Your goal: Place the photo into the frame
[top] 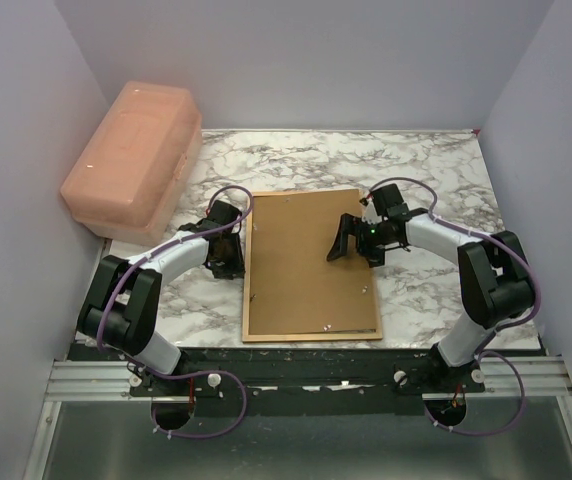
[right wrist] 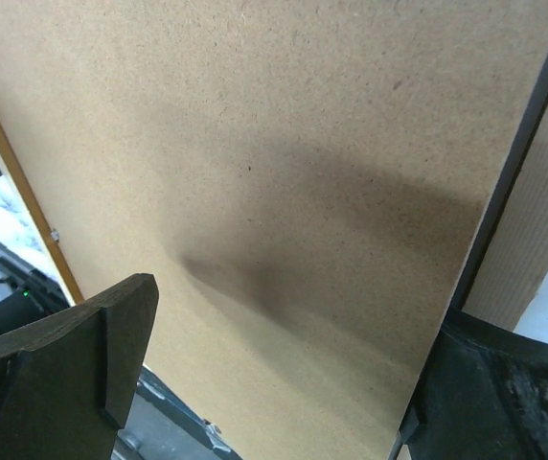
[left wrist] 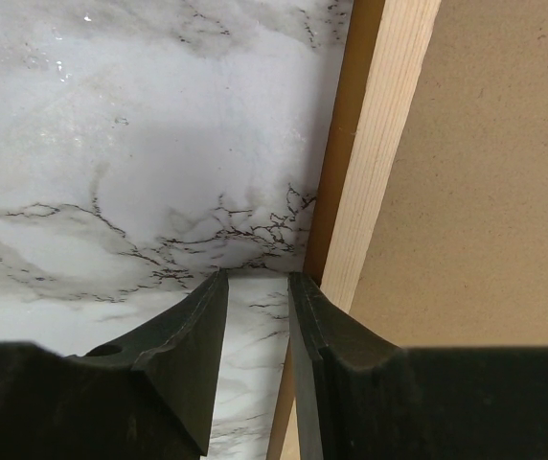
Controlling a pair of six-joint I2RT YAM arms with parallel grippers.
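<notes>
The thin orange-brown wooden frame (top: 311, 336) at picture centre looks light, stiff: I would pinch its rail. Left gripper (left wrist: 258, 278) jaws narrowly apart, right gripper (right wrist: 288, 316) jaws wide; both hold nothing

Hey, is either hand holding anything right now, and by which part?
Nothing is held. The left hand sits beside the frame with only table between its fingers; the right hand hangs open over the backing board.

A fixed camera above the near edge looks down over the table (top: 436, 170). Both wrist cameras sit close, facing down; all three share the frame (left wrist: 375, 163).
</notes>
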